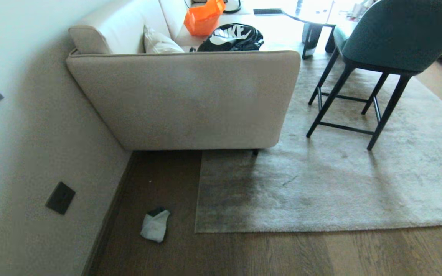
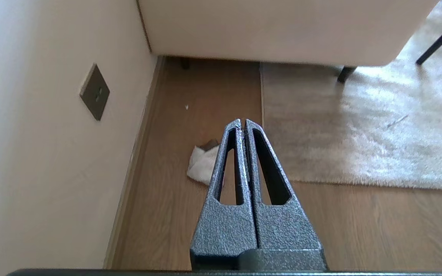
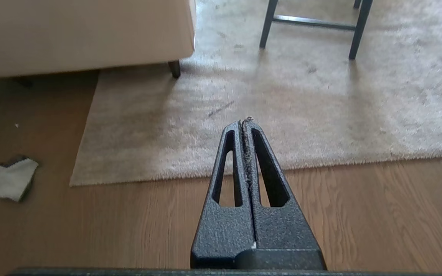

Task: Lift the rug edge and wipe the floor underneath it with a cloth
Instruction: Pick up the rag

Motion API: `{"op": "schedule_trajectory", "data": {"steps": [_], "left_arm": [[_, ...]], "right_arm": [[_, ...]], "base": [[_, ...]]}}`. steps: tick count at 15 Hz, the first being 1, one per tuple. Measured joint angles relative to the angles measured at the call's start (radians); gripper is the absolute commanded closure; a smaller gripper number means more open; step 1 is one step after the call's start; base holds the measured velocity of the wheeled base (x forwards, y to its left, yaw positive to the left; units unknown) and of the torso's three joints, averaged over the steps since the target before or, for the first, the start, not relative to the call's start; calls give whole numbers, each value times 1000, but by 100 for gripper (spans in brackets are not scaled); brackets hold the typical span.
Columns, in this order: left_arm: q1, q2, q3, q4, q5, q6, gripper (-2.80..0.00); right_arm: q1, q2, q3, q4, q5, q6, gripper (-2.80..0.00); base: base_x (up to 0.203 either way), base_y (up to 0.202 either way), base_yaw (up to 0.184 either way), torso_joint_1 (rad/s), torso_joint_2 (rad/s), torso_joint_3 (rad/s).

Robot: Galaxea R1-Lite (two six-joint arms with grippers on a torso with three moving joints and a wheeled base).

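Task not yet begun — the rug edge (image 1: 267, 229) lies flat on the floor (image 1: 282, 253), the cloth (image 1: 155, 226) rests crumpled between wall and rug corner, and the left gripper (image 2: 243, 123) and right gripper (image 3: 244, 122) hang above, fingers pressed together, empty — lifting and wiping both remain.

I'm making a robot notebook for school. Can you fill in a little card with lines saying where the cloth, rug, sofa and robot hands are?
cloth: crumpled on the floor, between wall and rug, untouched
rug edge: lying flat, corner near the cloth
sofa: against the wall, one leg on the rug
chair: standing on the rug
left end effector: shut, empty, above the cloth
right end effector: shut, empty, above the rug's front edge
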Motion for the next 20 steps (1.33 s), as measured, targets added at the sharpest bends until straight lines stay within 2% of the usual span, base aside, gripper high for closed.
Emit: {"op": "schedule_trajectory", "data": {"steps": [20], "left_arm": [[0,0,0,0,0,0,0]], "right_arm": [[0,0,0,0,0,0,0]], "base": [[0,0,0,3,2,-196]]}}
